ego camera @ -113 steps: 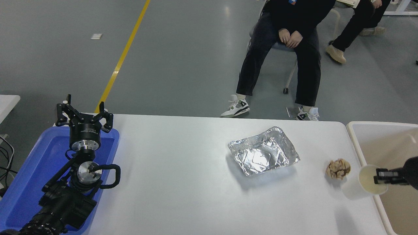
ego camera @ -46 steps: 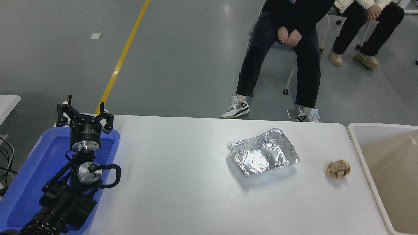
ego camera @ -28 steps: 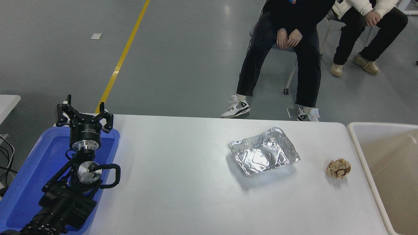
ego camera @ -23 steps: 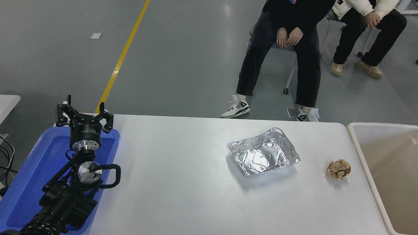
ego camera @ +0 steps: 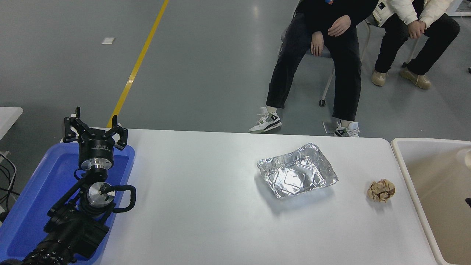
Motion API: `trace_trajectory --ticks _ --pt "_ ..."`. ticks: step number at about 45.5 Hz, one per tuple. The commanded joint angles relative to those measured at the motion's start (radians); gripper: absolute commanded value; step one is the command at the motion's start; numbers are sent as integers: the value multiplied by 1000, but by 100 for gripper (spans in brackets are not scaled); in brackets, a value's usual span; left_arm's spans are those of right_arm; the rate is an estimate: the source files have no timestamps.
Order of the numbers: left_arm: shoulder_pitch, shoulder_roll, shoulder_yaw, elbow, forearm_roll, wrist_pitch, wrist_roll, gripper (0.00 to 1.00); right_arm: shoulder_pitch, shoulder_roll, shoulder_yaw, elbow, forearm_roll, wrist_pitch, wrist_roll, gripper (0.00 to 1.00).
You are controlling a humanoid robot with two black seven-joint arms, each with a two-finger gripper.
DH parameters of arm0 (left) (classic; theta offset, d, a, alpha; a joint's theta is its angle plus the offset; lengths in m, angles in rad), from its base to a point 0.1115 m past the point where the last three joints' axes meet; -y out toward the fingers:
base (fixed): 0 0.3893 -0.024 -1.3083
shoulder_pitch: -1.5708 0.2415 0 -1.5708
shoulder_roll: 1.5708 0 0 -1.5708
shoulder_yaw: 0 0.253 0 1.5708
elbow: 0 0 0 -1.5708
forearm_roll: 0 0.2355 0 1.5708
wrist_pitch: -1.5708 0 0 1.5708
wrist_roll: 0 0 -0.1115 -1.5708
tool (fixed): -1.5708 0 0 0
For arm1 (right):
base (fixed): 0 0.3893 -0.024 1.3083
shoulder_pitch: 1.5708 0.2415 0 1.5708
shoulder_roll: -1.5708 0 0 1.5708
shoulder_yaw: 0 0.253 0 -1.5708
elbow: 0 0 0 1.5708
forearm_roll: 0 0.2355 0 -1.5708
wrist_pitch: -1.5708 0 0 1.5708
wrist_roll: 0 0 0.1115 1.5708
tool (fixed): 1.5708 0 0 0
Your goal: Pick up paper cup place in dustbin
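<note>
The dustbin (ego camera: 399,154) is the large beige bin with a thick cream rim at the table's right end. Inside it, at the picture's right edge, a pale rounded shape (ego camera: 466,156) shows, cut off by the frame; it may be the paper cup, I cannot tell for sure. A small black tip of my right arm (ego camera: 468,201) shows at the right edge over the bin. My left gripper (ego camera: 95,124) is parked at the lower left over the blue tray, open and empty.
A silver foil tray (ego camera: 296,171) lies right of the table's middle. A crumpled brown paper ball (ego camera: 381,190) lies next to the bin's rim. A blue plastic tray (ego camera: 33,198) sits at the left end. Two people sit beyond the far edge.
2.5 s ago my right gripper held the paper cup at the bin's left rim. It then left the view with the cup. Now a pale shape lies in the bin.
</note>
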Motion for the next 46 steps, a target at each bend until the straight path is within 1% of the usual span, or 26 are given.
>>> trace_trajectory --ticks 1,17,18,19,21,22,24,25,40,43,46 --pt "0 0 -1 0 0 0 0 99 -61 33 19 -3 5 -6 3 0" --pt "0 0 -1 0 0 0 0 99 -89 43 33 -3 5 -6 4 0" --pt "0 0 1 0 0 0 0 99 -89 45 34 -3 5 -6 4 7" --pt "0 0 -1 0 0 0 0 99 -90 46 37 -3 5 -6 4 20" --pt "0 0 1 0 0 0 0 99 -89 50 43 -3 5 -6 4 54" --pt "0 0 -1 0 0 0 0 99 -89 50 48 -3 5 -6 4 66" --pt "0 0 -1 0 0 0 0 99 -90 50 54 -3 5 -6 4 81" --pt "0 0 -1 0 0 0 0 99 -89 50 56 -3 5 -3 4 100" --pt "0 0 1 0 0 0 0 99 -66 31 59 17 5 9 3 100" --pt "0 0 -1 0 0 0 0 99 -35 1 62 46 5 12 1 100" --pt "0 0 -1 0 0 0 0 99 -10 -55 66 115 21 12 3 100"
